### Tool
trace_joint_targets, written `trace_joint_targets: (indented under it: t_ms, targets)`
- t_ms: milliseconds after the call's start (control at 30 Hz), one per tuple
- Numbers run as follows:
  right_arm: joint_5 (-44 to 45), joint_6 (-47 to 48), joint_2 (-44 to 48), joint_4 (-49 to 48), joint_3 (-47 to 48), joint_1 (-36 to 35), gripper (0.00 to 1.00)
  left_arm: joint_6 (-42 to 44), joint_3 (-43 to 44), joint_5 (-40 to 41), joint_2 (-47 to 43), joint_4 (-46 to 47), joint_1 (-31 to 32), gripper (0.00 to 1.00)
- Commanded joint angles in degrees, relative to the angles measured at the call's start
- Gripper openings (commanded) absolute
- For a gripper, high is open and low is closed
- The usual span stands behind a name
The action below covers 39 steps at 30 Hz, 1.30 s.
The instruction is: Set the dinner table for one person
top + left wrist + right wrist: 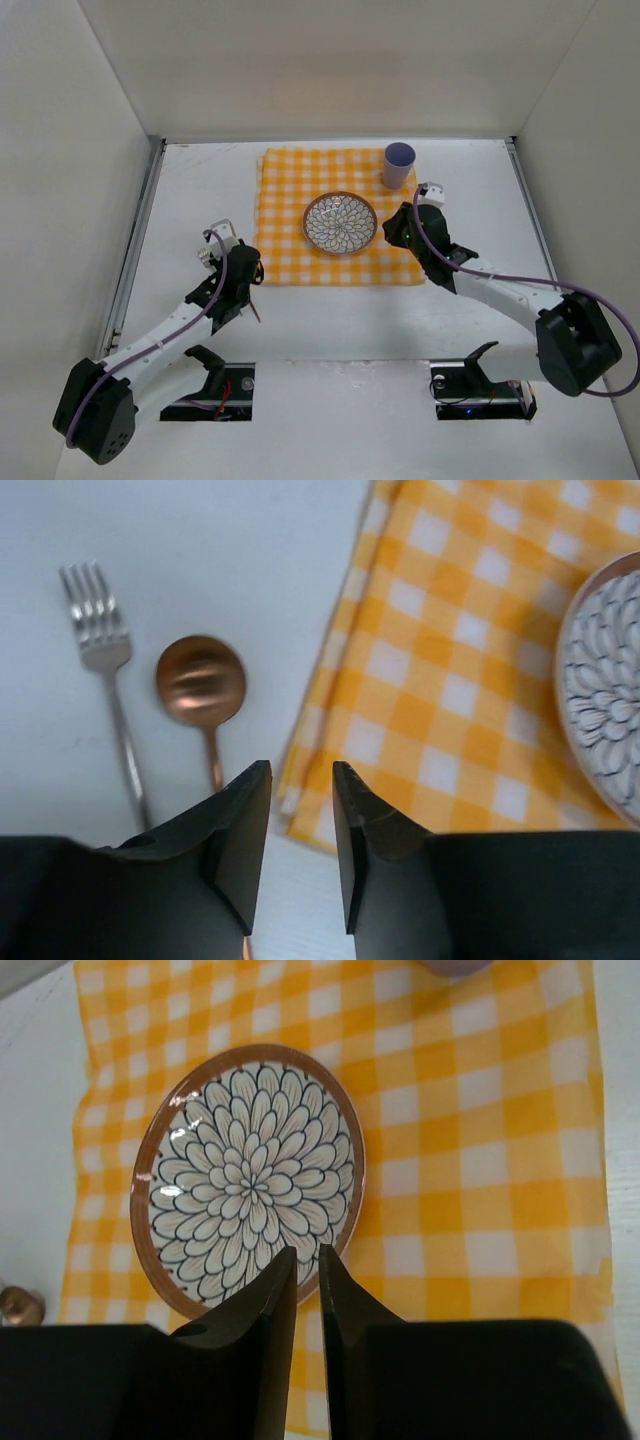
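On the white dinner table lies a yellow-and-white checked cloth. A flower-patterned plate with a brown rim sits on it, and a lilac cup stands at its far right corner. In the left wrist view a silver fork and a copper spoon lie side by side on the table, left of the cloth. My left gripper hovers over the cloth's near left corner, open a little and empty. My right gripper hangs just beside the plate's right rim, its jaws a narrow slit apart with nothing between them.
White walls enclose the table on the left, back and right. Bare tabletop lies left of the cloth, and the two arm bases sit at the near edge. Much of the spoon and fork is hidden under my left arm in the top view.
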<state>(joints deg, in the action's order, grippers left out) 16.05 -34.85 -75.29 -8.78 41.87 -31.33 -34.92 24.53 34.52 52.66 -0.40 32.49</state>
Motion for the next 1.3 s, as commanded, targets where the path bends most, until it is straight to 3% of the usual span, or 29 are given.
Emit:
trace_joint_targets:
  t_ms: [0, 200, 700, 933, 1100, 1267]
  targets:
    - [0.1, -0.7, 4.7, -7.8, -3.1, -1.5, 0.23, -5.4, 0.3, -1.6, 0.0, -12.5, -1.0, 0.30]
    - [-0.5, -1.4, 4.3, -13.5, -8.2, -2.0, 0.23, -7.3, 3.9, -4.5, 9.3, -15.1, -0.9, 0.31]
    - [-2.5, -1.8, 3.7, -13.2, -8.1, -2.6, 0.27, -8.5, 2.4, -4.7, 16.5, -10.9, -2.8, 0.24]
    - [-2.3, -1.8, 6.2, -13.3, -9.1, -2.4, 0.29, -7.1, 2.2, -4.2, 13.2, -11.5, -4.0, 0.06]
    - [-1.1, -1.4, 7.3, -13.2, -9.6, -2.1, 0.41, -3.9, 7.8, -2.7, 5.7, -17.4, -4.2, 0.04]
    - [0.7, -1.5, 9.1, -13.2, -10.5, -1.0, 0.53, -2.4, 16.6, -0.4, 4.2, -18.1, 1.0, 0.04]
